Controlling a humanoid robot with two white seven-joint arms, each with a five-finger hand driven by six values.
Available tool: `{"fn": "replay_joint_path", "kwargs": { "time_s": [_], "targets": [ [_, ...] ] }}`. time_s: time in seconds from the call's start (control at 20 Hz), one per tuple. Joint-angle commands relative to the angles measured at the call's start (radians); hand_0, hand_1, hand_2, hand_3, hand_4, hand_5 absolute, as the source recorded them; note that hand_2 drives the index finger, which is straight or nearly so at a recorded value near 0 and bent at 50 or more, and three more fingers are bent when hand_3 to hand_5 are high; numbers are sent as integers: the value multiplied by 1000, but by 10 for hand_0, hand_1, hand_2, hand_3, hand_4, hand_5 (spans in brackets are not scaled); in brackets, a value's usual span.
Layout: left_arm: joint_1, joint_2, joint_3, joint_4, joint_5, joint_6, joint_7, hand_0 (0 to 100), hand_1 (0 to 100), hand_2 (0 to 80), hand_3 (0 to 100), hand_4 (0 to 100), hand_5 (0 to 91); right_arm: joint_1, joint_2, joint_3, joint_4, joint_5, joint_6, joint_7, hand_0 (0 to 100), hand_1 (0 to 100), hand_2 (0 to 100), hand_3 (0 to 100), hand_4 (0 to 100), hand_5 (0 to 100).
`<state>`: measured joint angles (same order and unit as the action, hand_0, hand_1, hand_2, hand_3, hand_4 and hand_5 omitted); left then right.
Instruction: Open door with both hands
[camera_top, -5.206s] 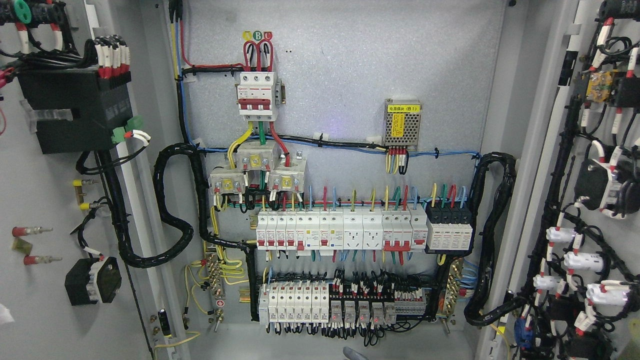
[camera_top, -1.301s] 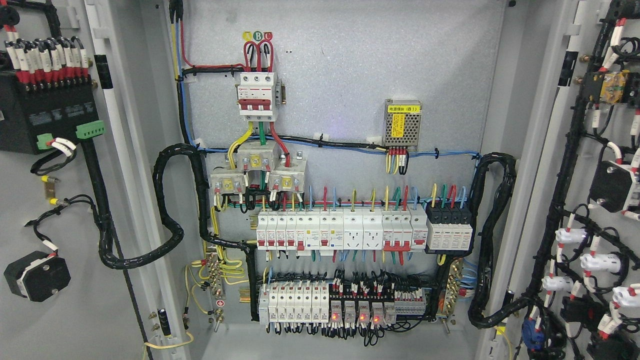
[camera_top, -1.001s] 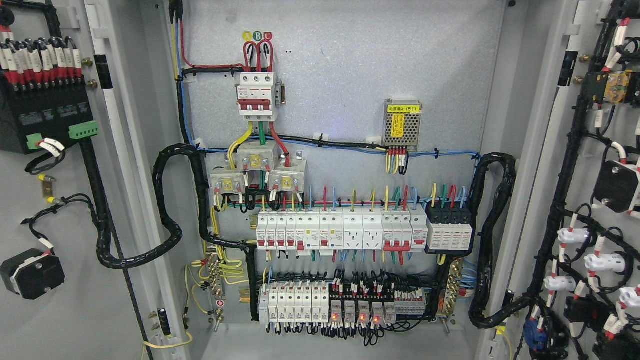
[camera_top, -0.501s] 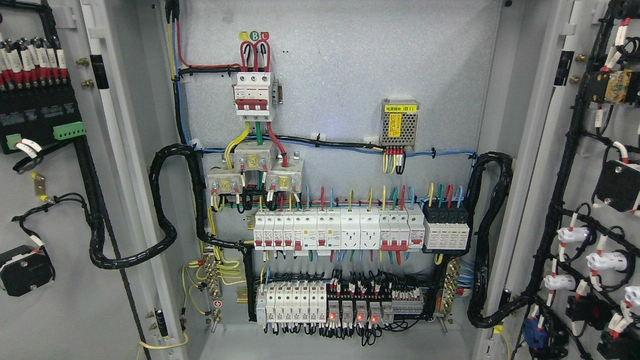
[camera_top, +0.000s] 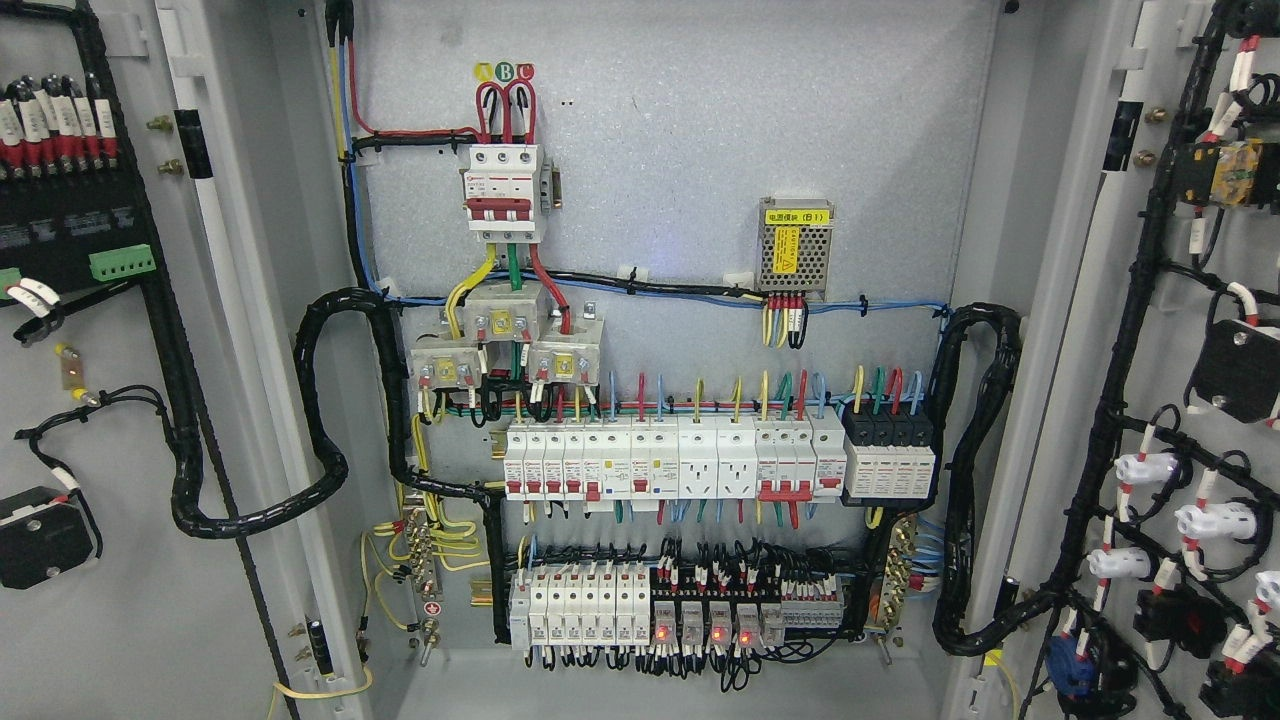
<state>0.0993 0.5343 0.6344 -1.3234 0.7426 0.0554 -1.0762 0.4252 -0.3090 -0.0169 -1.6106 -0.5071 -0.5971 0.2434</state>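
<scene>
Grey steel fills the head view: the left door (camera_top: 120, 620) and the right door (camera_top: 1200, 100) both stand swung wide, their inner faces carrying black wire looms, and between them lies the cabinet's back panel (camera_top: 700, 130). On it sit a 3-pole breaker (camera_top: 503, 192) up top, a row of white breakers (camera_top: 665, 459) mid-height, and a lower row with 3 red lamps lit (camera_top: 690, 634). Neither hand shows anywhere, so pose and grip cannot be told
</scene>
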Motion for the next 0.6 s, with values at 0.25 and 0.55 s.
{"fn": "replay_joint_path", "kwargs": {
  "time_s": [0.25,0.55],
  "targets": [
    [-12,24,-18,36,-2,1,-1,293,0,27,28,35,0,-3,-7,-32,9,1,0,-1,218,0,0,0,0,0],
    [-3,-5,-53,-92,-6,6,4,292,0,28,28,34,0,-6,-1,-31,20,2,2,-1,217,0,0,0,0,0]
  ]
}}
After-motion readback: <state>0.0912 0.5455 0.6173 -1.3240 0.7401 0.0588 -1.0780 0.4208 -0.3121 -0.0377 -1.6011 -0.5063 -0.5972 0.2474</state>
